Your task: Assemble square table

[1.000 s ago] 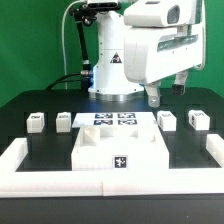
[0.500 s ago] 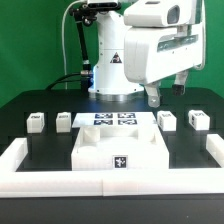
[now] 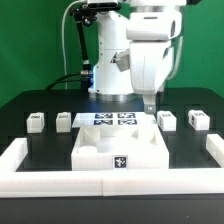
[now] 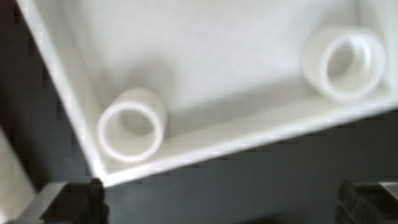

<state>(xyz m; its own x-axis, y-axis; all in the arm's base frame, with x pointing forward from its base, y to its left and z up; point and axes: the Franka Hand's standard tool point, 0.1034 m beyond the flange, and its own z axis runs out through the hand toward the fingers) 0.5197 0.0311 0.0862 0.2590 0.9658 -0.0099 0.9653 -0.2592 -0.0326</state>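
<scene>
The square table's top [image 3: 120, 150], a white tray-like slab with a marker tag on its front wall, lies at the front middle of the black table. Four small white legs stand in a row behind it: two toward the exterior view's left [image 3: 37, 121] [image 3: 64, 119] and two toward its right [image 3: 167, 120] [image 3: 198, 120]. My gripper [image 3: 150, 101] hangs above and behind the slab, open and holding nothing. In the wrist view the slab's corner [image 4: 214, 90] shows two round sockets [image 4: 128, 127] [image 4: 347, 62]. The gripper [image 4: 221, 205] shows only its two dark fingertips [image 4: 71, 200], wide apart.
The marker board [image 3: 112, 120] lies flat between the two pairs of legs. A long white rim [image 3: 30, 165] borders the black surface at the front and both sides. The arm's white base [image 3: 110, 80] and cables stand at the back.
The arm's upper body has swung toward the exterior view's left and now faces the slab more squarely. The gripper stays open. No part has moved.
</scene>
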